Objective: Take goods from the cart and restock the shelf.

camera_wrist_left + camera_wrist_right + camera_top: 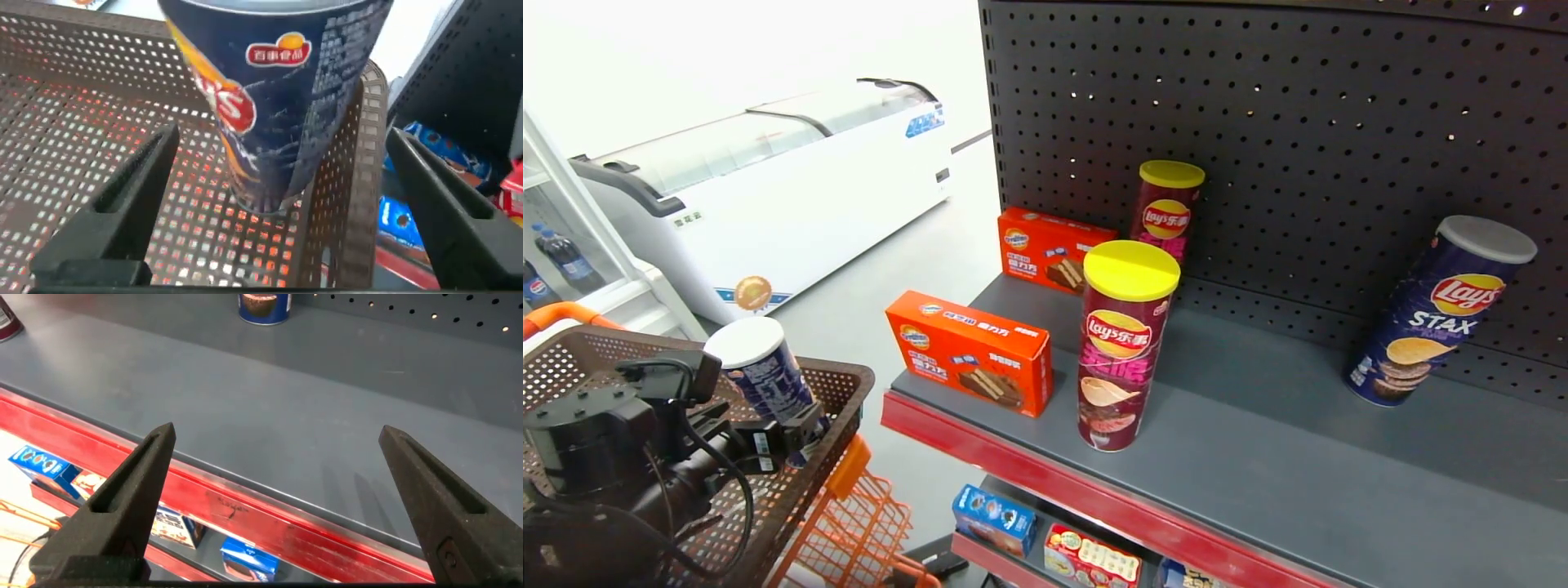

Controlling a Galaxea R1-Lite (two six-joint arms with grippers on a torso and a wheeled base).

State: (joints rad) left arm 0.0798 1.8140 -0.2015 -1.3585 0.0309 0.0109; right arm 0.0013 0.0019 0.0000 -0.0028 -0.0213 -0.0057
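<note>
A dark blue chip can [760, 367] [274, 98] with a white lid stands upright in the brown mesh cart basket [845, 384] [73, 122]. My left gripper [768, 429] [282, 139] is open, one finger on each side of the can's lower half and neither touching it. The grey shelf [1258, 441] [270, 392] holds two maroon chip cans with yellow lids [1123, 347] [1166, 212], two orange biscuit boxes [972, 351] [1049, 249] and a blue can [1437, 314] [264, 306] standing near the back panel. My right gripper [278, 437] hangs open over the shelf's red front edge [245, 502], holding nothing.
Black pegboard [1298, 122] backs the shelf. A lower shelf [1086, 555] carries small snack boxes. A white chest freezer [768, 180] stands across the aisle and a drinks fridge [556, 261] at the far left. The cart's orange frame [858, 523] sits close to the shelf's corner.
</note>
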